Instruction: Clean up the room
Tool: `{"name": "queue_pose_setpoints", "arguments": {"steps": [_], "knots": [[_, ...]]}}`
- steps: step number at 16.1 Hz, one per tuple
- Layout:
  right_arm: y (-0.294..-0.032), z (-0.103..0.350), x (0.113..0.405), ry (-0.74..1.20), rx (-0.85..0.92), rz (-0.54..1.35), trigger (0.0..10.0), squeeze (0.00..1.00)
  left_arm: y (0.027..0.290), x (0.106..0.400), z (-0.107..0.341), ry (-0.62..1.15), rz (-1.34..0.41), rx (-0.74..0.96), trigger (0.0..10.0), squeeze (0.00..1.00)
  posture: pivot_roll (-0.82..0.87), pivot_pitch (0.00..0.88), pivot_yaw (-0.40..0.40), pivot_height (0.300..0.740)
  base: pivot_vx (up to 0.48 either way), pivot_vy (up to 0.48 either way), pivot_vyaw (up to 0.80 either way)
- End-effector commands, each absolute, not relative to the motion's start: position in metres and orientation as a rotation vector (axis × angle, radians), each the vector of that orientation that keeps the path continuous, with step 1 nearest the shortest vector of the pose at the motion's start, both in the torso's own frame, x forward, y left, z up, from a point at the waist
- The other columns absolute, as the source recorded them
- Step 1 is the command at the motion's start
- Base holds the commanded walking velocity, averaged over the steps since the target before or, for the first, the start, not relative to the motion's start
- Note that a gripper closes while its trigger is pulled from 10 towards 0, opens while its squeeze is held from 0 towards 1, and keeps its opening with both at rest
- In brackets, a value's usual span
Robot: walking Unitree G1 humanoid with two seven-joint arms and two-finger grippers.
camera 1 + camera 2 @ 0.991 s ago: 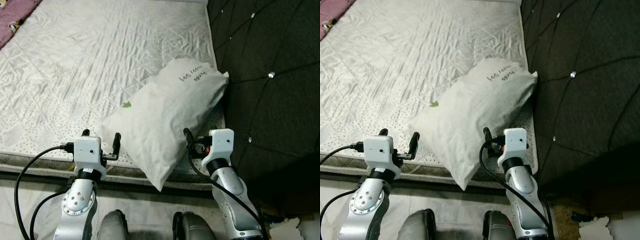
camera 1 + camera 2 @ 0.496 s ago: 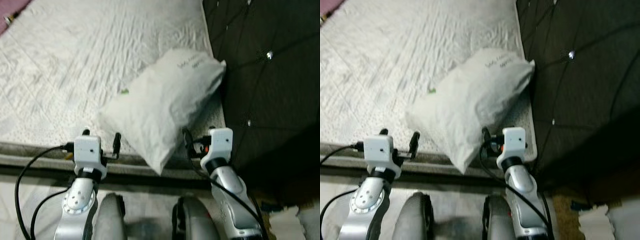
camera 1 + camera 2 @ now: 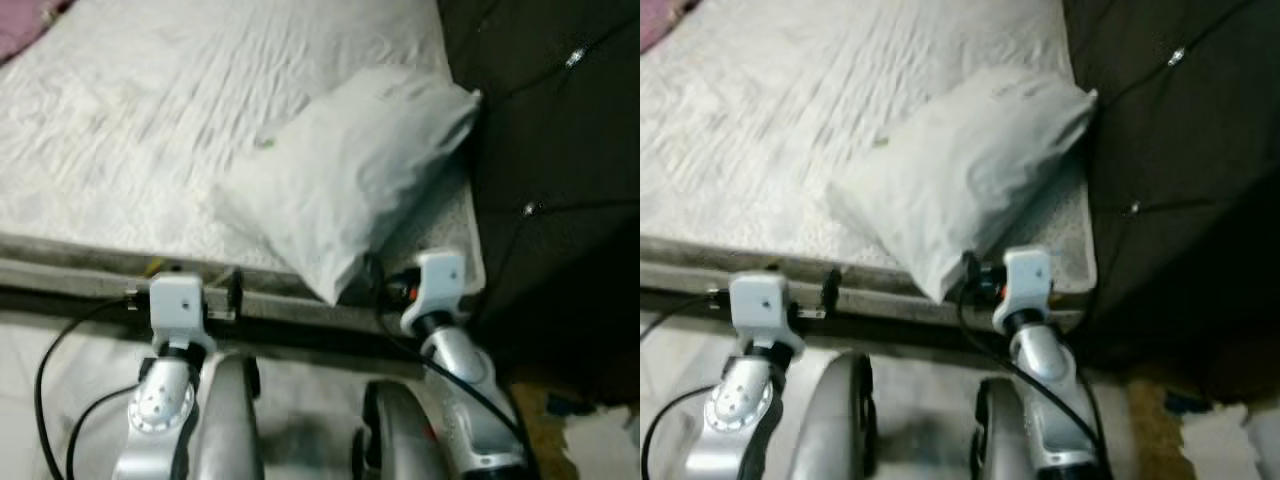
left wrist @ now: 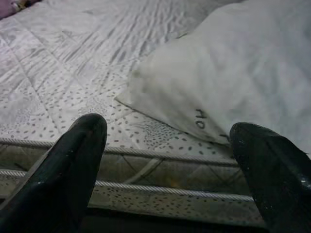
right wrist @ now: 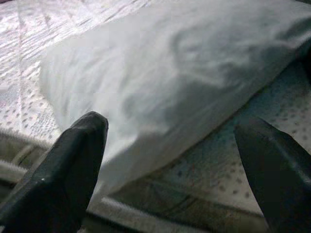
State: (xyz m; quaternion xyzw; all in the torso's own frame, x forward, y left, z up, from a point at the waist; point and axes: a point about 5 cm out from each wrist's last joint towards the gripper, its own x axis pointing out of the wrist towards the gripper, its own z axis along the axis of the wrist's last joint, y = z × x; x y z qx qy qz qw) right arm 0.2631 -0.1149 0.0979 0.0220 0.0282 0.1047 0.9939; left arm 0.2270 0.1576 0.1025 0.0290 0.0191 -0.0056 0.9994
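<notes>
A white pillow (image 3: 345, 180) lies slanted on the near right corner of the quilted mattress (image 3: 130, 130), one corner reaching the bed's front edge. My left gripper (image 3: 200, 278) is open and empty, held just in front of the mattress side; in the left wrist view the left gripper (image 4: 170, 155) faces the pillow's lower corner (image 4: 204, 92). My right gripper (image 5: 175, 145) is open and empty, just in front of the pillow (image 5: 170, 82), whose side it faces.
A dark tufted headboard (image 3: 560, 130) stands right of the bed. The mattress side (image 3: 90, 270) runs across in front of both arms. Pale floor (image 3: 40, 360) lies below, with scraps (image 3: 590, 440) at the lower right. My legs (image 3: 230, 420) show between the arms.
The whole picture has shifted and blurred, so the camera moved. Both grippers now sit short of the bed's edge rather than over it. The pillow lies as before.
</notes>
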Motion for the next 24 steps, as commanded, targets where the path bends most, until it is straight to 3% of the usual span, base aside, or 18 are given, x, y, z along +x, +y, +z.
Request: {"name": "queue_pose_setpoints", "arguments": {"steps": [1, 6, 16, 24], "knots": [[-0.1156, 0.0976, 0.2623, 0.062, 0.043, 0.208, 10.0, 0.00, 0.1576, 0.2289, 0.1077, 0.018, -0.010, 0.065, 10.0, 0.00, 0.02, 0.198, -0.036, 0.597, 0.000, 0.000, 0.00], [-0.1149, 0.0972, 0.2634, 0.066, 0.044, 0.214, 10.0, 0.00, 0.1578, 0.2300, 0.1071, 0.019, -0.008, 0.063, 10.0, 0.00, 0.02, 0.200, -0.035, 0.577, 0.000, 0.000, 0.00], [-0.1134, 0.0970, 0.2639, 0.065, 0.040, 0.223, 10.0, 0.00, 0.1572, 0.2321, 0.1053, 0.035, -0.017, 0.067, 10.0, 0.00, 0.02, 0.203, -0.037, 0.577, 0.000, 0.000, 0.00], [-0.1141, 0.0960, 0.2652, 0.073, 0.033, 0.225, 10.0, 0.00, 0.1549, 0.2336, 0.1038, 0.043, -0.029, 0.058, 10.0, 0.00, 0.02, 0.199, -0.037, 0.562, 0.369, 0.000, 0.00]]}}
